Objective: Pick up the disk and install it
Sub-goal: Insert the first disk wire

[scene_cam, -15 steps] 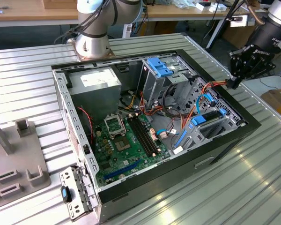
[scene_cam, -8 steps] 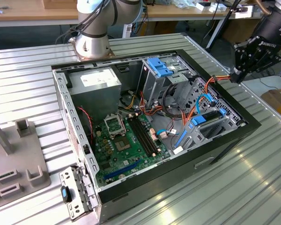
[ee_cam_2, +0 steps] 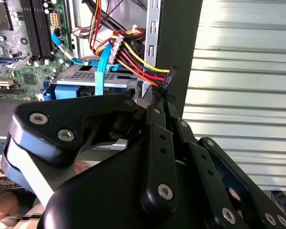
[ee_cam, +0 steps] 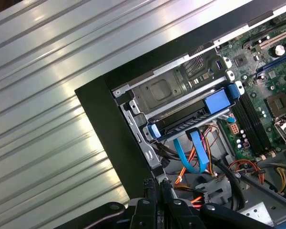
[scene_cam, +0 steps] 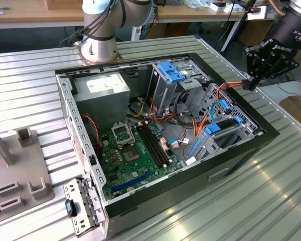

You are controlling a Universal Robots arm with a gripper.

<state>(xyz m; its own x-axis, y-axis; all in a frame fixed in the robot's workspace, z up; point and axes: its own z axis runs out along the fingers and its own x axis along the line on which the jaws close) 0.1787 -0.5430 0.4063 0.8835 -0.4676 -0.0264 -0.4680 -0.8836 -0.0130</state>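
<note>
An open black computer case (scene_cam: 271, 131) lies on a ribbed, shiny metal table (scene_cam: 271, 201), with wooden benches behind it. The disk (ee_cam: 190, 114), in its bright blue plastic carrier, sits in the grey sheet-metal bay at the case's corner, next to the green motherboard (scene_cam: 135, 155). The black, angular gripper (scene_cam: 250, 83) hovers over the case edge at the exterior view's right, its fingers (ee_cam_2: 169, 102) pressed together on a black connector (ee_cam_2: 165, 82) with red, yellow and orange wires.
</note>
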